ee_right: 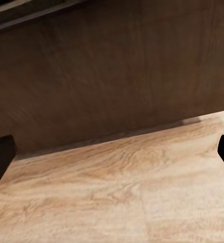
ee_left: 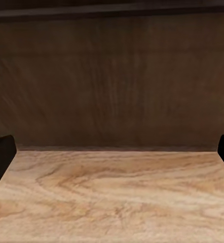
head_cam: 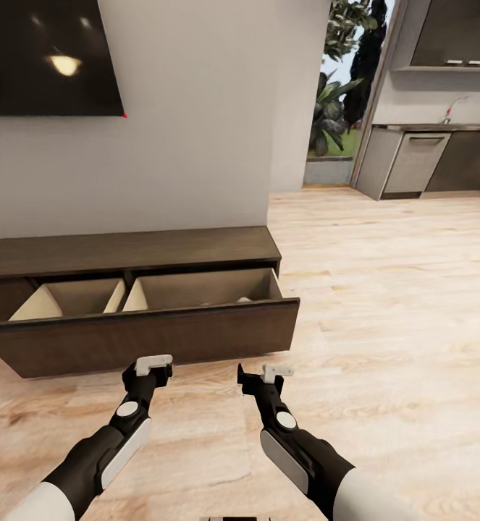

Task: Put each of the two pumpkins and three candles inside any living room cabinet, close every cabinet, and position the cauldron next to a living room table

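Facing the cabinet [head_cam: 124, 250], a long low dark-brown unit under the wall-mounted screen [head_cam: 48, 54], with its wide drawer front [head_cam: 145, 336] pulled out and tilted, pale interior compartments [head_cam: 203, 289] exposed. Long axis of that front running side to side, straight ahead of both arms. Left gripper [head_cam: 154, 364] and right gripper [head_cam: 268, 374] both low over the wood floor [head_cam: 384, 289], just short of the front, each spread wide and holding nothing; left slightly nearer the panel. Probably closing next: a forward push on the front. Something pale barely visible in the right compartment, too small to identify. From the head, open interiors and kitchen units [head_cam: 420, 159] beyond; from the wrists, dark panel [ee_left: 112, 76] meeting floor, finger edges [ee_right: 0, 157] far apart.
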Robot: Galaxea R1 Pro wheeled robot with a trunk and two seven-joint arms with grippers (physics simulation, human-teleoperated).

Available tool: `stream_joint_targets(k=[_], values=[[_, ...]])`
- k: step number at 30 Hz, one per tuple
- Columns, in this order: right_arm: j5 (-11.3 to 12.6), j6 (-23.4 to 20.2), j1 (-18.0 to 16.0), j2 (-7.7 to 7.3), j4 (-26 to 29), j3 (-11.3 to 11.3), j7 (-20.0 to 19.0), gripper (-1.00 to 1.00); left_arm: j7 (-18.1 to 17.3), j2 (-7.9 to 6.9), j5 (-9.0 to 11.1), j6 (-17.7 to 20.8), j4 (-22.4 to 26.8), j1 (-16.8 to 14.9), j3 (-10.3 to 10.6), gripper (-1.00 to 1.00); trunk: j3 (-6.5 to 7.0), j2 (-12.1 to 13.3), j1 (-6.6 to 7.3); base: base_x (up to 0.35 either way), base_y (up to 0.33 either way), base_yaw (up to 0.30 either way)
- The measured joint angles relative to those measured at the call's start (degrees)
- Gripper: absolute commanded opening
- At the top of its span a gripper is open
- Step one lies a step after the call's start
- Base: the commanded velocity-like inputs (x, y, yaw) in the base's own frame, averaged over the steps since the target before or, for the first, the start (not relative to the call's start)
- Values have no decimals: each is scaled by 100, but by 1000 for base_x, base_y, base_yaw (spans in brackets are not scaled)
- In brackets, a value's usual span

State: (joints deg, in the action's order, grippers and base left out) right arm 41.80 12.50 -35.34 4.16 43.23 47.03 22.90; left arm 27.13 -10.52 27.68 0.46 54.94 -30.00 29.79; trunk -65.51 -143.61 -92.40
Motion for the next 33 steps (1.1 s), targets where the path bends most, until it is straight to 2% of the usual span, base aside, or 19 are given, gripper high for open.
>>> stream_joint_targets(k=[18,33], values=[[4,0,0,1,0,0,0,100,-2,-3,28,1,-9,0,-5,100,0,0,-1,282,0,0],[-17,120,0,0,18,7,1,100,-8,4,24,-2,-52,0,-6,100,0,0,-3,20,0,0]])
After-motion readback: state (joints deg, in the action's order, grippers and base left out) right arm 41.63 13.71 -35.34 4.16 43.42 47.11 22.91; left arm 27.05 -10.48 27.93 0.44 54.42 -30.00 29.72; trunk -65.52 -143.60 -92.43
